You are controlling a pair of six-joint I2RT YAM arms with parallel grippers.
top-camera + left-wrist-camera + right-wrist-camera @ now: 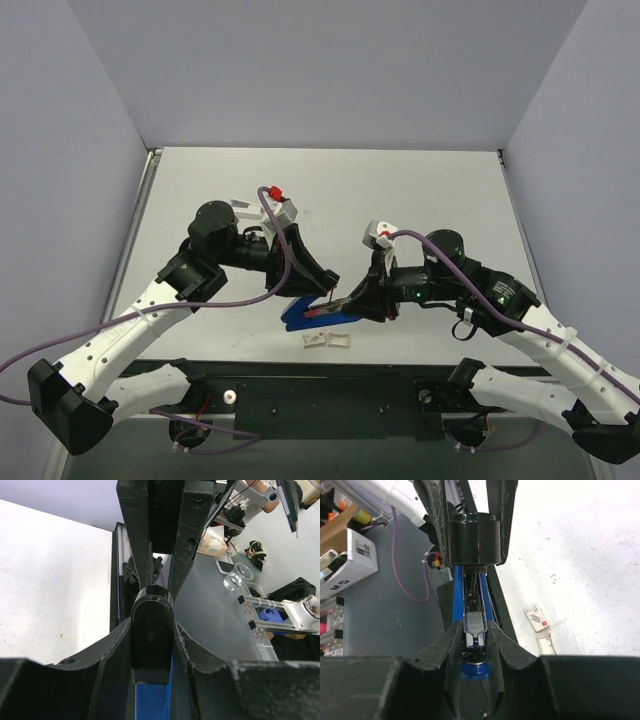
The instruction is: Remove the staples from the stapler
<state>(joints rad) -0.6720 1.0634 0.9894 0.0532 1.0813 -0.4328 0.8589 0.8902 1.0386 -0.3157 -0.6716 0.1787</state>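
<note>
Near the front edge of the counter (400, 190), midway between my two bases, hangs the stapler (305, 318), caught between both of my end effectors. It is slim and blue, with a glossy black rounded end and a silvery-white track running down its open middle. From my right wrist I look straight along it: blue side walls, the pale track with a small grey block in it, and a rounded blue tip (474, 670) nearest the lens. Whether the staples lie in that track I cannot tell. The stapler is held well above the counter.

My left end effector (327, 292) is clenched on the black end (152, 640), one finger tight against each side of it. My right end effector (352, 303) is opening at the blue body, its fingers (455, 637) on both sides of the track.

My left arm swings out wide to the left, bends at the elbow, then runs rightward and down toward the stapler. My right arm mirrors it, bending out to the right and reaching left, so the two wrists face each other nearly tip to tip.

The two halves of a small white staple box, one with red marks, lie on the counter below the stapler, toward the near edge.
</note>
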